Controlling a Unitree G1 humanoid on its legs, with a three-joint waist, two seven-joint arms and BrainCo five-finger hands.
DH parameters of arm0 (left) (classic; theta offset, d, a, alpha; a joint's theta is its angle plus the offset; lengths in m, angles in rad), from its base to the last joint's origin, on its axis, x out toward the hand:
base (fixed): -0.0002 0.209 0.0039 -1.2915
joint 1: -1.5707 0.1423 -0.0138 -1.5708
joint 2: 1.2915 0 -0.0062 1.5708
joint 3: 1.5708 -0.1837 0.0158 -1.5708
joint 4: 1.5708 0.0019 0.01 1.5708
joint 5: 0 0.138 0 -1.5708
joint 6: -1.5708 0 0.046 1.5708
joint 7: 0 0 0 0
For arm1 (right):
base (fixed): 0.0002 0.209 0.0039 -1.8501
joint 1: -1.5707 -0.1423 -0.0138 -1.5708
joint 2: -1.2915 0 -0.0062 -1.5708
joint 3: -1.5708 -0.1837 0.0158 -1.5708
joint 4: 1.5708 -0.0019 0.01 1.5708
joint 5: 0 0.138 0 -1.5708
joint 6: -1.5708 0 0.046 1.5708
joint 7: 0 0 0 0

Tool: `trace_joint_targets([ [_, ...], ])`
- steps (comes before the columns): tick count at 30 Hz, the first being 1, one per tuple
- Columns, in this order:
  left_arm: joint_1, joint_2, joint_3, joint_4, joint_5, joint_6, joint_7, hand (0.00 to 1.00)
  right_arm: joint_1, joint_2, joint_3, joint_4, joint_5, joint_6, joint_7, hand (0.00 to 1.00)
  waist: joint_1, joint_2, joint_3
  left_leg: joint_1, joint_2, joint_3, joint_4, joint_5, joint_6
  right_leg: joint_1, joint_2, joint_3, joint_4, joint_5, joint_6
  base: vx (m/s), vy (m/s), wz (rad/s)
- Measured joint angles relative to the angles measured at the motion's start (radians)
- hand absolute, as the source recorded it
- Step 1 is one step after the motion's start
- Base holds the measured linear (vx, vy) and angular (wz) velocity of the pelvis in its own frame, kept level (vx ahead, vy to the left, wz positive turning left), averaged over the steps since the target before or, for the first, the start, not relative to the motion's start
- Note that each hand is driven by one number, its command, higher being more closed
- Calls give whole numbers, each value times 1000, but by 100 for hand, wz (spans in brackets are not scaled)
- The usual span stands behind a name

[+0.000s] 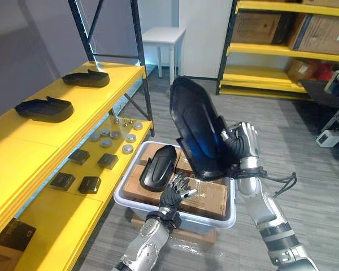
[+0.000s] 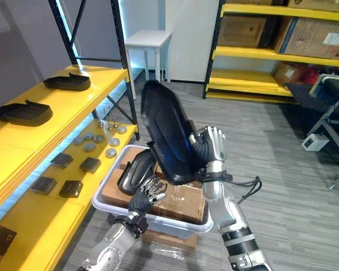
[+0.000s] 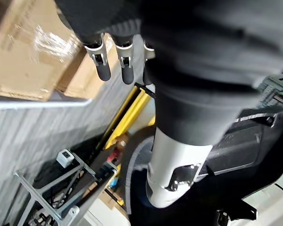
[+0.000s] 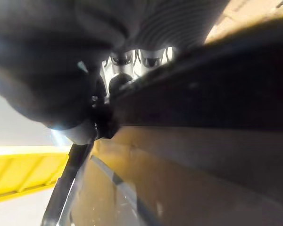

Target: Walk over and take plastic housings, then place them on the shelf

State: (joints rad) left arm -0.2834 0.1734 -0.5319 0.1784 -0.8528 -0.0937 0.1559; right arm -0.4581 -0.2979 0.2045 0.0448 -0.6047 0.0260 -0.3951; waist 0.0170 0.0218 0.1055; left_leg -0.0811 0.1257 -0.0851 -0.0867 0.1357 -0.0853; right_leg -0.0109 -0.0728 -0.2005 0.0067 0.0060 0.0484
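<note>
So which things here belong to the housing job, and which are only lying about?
Job: large housing in the right hand; small housing in the white bin; near housing and far housing on the yellow shelf; left hand, open above the bin.
Lying about: metal discs, small black blocks, white table, far cardboard boxes.

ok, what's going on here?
The right robot hand grips a big black housing, raised above the bin. The left robot hand hovers open by a second housing lying on boxes in that bin. Two more housings sit on the yellow shelf.
</note>
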Motion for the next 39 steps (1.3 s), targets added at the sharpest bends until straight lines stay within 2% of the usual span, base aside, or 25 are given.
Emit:
trace_joint_targets([
  [3, -20, 0, -5, 1, -44, 0, 19, 0, 43, 6, 82, -8, 3, -12, 6, 100, -2, 0, -9, 3, 3, 4, 0, 0, 0, 4, 3, 0, -3, 5, -2, -34, 11, 0],
  [7, -22, 22, -2, 1, -124, -4, 45, 0, 85, 14, 153, -79, 11, -46, 9, 100, -1, -1, -22, 1, 1, 5, 0, -3, -3, 23, 6, -1, -47, 31, -1, 0, 0, 0],
  [9, -22, 29, -2, 1, -149, -12, 53, 0, 100, 14, 162, -89, 15, -49, 9, 100, 2, -3, -32, 5, 0, 4, 0, -3, -5, 36, 6, -4, -61, 36, -1, -6, 23, 6],
  [10, -22, 29, 5, 0, -168, -19, 55, 100, 112, 14, 164, -96, 20, -49, 9, 100, 4, -5, -38, 7, 0, 3, 0, -5, -7, 41, 6, -5, -67, 38, -2, -4, 18, 4],
  [12, -22, 29, 17, 0, -187, -37, 60, 100, 124, 14, 171, -99, 47, -50, 9, 100, 4, -6, -41, 14, 1, 3, 0, -8, -10, 48, 7, -4, -70, 39, -3, 0, 0, 0],
  [17, -21, 13, 70, -16, -185, -84, 130, 100, 196, -7, 203, -162, 98, -50, -18, 100, -1, -7, -57, 14, -2, -11, -2, -8, -11, 54, 9, -24, -70, 39, -4, 4, 0, 7],
  [20, -17, -35, 125, -37, -173, -118, 161, 100, 223, -18, 210, -183, 131, -50, -50, 100, 1, -5, -59, -5, -8, -64, -2, 3, -21, 68, 9, -87, -63, 28, -2, -6, -8, 55],
  [22, -16, -63, 146, -47, -129, -136, 175, 100, 219, -18, 211, -184, 150, -71, -69, 100, 2, -6, -63, -49, -5, -25, -4, 5, -16, 71, 3, -159, -65, 24, -3, -42, 12, 108],
  [24, -9, -106, 178, -63, -91, -156, 195, 100, 183, -16, 216, -157, 167, -83, -93, 100, 4, -5, -65, -126, 57, 303, 72, -19, 47, 81, -18, -285, -62, 18, 6, 2, 45, 154],
  [25, 0, -112, 193, -71, -80, -159, 201, 100, 164, -16, 227, -140, 168, -87, -95, 100, 6, -5, -66, -141, 78, 400, 104, -22, 77, 84, -26, -308, -57, 12, 14, 87, 89, 136],
  [26, 27, -114, 216, -103, -63, -165, 214, 100, 134, -11, 250, -120, 168, -92, -95, 100, 23, -4, -66, -143, 126, 583, 157, -26, 97, 84, -39, -343, -30, -8, 28, 164, 136, 124],
  [27, 65, -114, 239, -147, -43, -170, 222, 100, 113, 5, 270, -103, 168, -106, -95, 100, 29, -5, -68, -142, 147, 708, 188, -22, 102, 93, -62, -392, -2, -28, 49, 198, 132, 124],
  [28, 84, -114, 249, -170, -26, -170, 226, 100, 108, 15, 277, -101, 168, -111, -94, 100, 34, -6, -69, -143, 141, 730, 194, -21, 104, 100, -78, -419, 9, -35, 58, 222, 181, 120],
  [29, 130, -109, 272, -223, 4, -170, 233, 100, 97, 53, 298, -80, 169, -122, -92, 0, 67, -14, -71, -140, 94, 721, 185, -18, 99, 117, -116, -450, 19, -50, 80, 203, 202, 100],
  [30, 155, -104, 292, -247, 26, -175, 234, 100, 97, 82, 311, -68, 172, -128, -90, 0, 80, -19, -74, -134, 55, 698, 166, -15, 105, 139, -139, -476, 19, -57, 90, 199, 201, 98],
  [32, 199, -105, 334, -292, 47, -187, 234, 100, 111, 137, 329, -48, 197, -149, -71, 0, 85, -26, -78, -112, -23, 642, 126, -16, 116, 195, -183, -547, 34, -64, 102, 211, 163, 121],
  [34, 215, -120, 366, -314, 64, -204, 234, 100, 141, 156, 331, -24, 239, -172, -44, 0, 99, -20, -83, -91, -64, 576, 115, -39, 133, 207, -247, -597, 181, -66, 102, 215, 184, 128],
  [35, 215, -117, 371, -322, 95, -207, 234, 100, 159, 153, 326, -23, 277, -174, -23, 0, 97, -24, -81, -66, -94, 521, 103, -54, 136, 195, -319, -600, 364, -63, 95, 169, 193, 116],
  [36, 215, -111, 371, -323, 112, -206, 234, 100, 164, 153, 324, -22, 294, -174, -12, 0, 88, -30, -83, -53, -112, 488, 97, -58, 141, 178, -361, -583, 470, -47, 70, 241, 283, 157],
  [37, 215, -96, 377, -330, 142, -205, 233, 100, 165, 158, 316, -17, 316, -177, 13, 0, 68, -42, -75, -19, -140, 423, 85, -69, 156, 123, -423, -481, 674, 14, -29, 198, 196, 158],
  [38, 217, -83, 390, -347, 198, -202, 234, 100, 166, 176, 305, 2, 325, -183, 35, 0, 55, -51, -65, 6, -155, 364, 83, -84, 167, 40, -421, -336, 859, -30, -31, 250, 139, 149],
  [39, 220, -80, 396, -353, 232, -202, 236, 100, 171, 181, 301, 17, 325, -186, 40, 0, 50, -51, -64, 17, -157, 337, 83, -90, 167, -1, -400, -276, 927, -60, -26, 228, -8, 144],
])
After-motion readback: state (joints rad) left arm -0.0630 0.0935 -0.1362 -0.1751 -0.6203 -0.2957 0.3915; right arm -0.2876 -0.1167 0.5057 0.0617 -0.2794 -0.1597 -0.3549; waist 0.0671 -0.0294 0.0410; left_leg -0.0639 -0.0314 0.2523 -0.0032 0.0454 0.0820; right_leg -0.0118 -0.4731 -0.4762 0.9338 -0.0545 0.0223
